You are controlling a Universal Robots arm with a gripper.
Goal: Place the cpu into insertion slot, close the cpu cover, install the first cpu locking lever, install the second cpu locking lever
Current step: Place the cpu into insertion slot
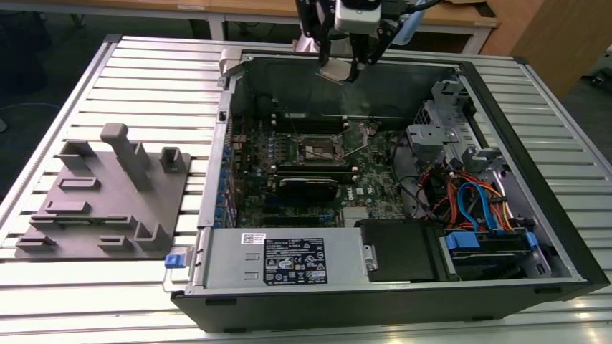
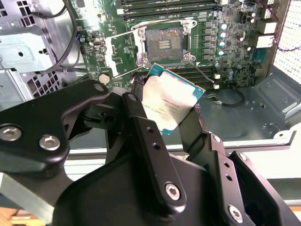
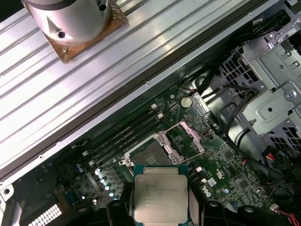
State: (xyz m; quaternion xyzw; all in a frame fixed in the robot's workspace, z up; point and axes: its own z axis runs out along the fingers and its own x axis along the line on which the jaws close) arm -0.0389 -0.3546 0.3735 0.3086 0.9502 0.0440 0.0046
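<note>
Tool [image 2: 165, 109] gripped the cpu [image 3: 160, 197] by two edges: square, silver-topped, green-rimmed, tilted; the open insertion slot [image 2: 164, 44] lay below the tool.

gripper [image 2: 167, 107]: matte black linked fingers [image 2: 141, 136], silver screw heads [image 2: 171, 189] | wrist [image 1: 359, 13] above computer case [image 1: 383, 308]: pale grey block, black cables [image 1: 308, 21] | arm base [image 3: 70, 16]: round silver housing

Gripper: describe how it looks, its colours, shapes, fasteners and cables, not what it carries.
The gripper is matte black in the second wrist view: flat jointed link bars with rounded ends, pinned by silver screws, narrowing to slim black jaws. In the exterior view its upper body is pale grey, with dark cables running beside it.
</note>
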